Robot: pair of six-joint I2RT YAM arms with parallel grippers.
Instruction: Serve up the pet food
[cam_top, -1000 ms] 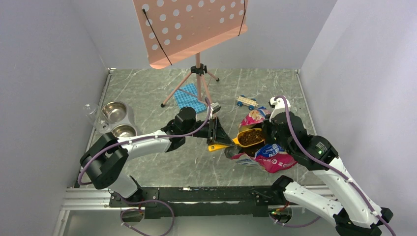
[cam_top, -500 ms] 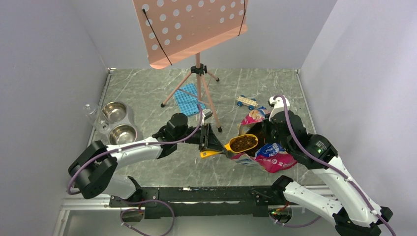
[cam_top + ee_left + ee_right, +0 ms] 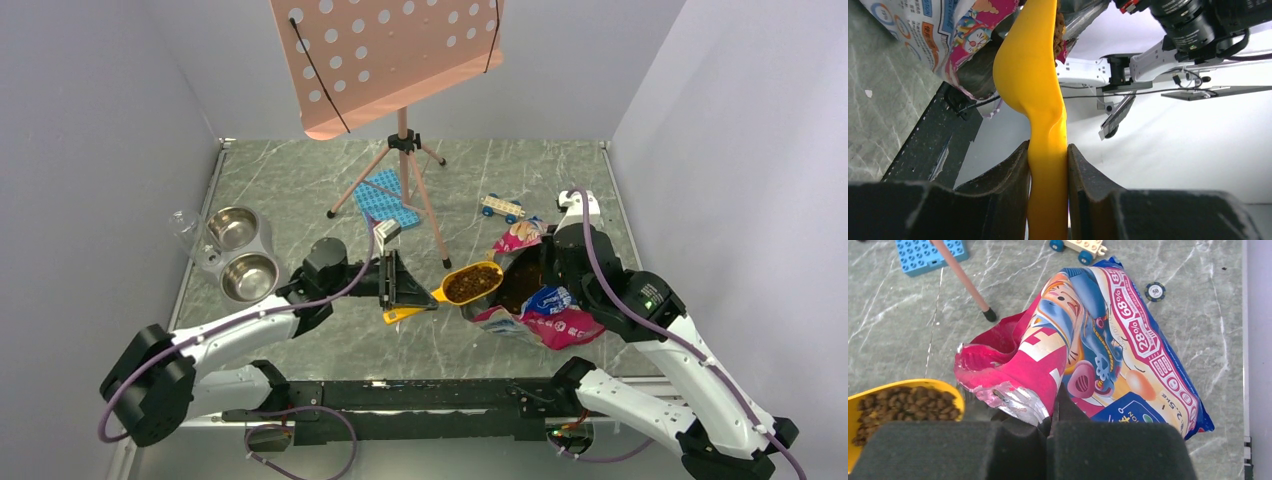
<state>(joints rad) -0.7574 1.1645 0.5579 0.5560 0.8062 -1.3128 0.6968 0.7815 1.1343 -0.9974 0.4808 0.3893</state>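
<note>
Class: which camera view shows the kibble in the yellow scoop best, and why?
Right wrist: the kibble lies in the scoop close up, pellets distinct. Top external shows a small brown patch; left wrist, only a sliver.

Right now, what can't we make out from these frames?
- Left wrist: the scoop shows only its yellow underside, which hides nearly all the pet food.
- Right wrist: the folded mouth of the bag hides what is left inside; the scoop's handle is cut off by the left edge.
- Top external: the bowls are too small to rule out a few pellets inside.
</note>
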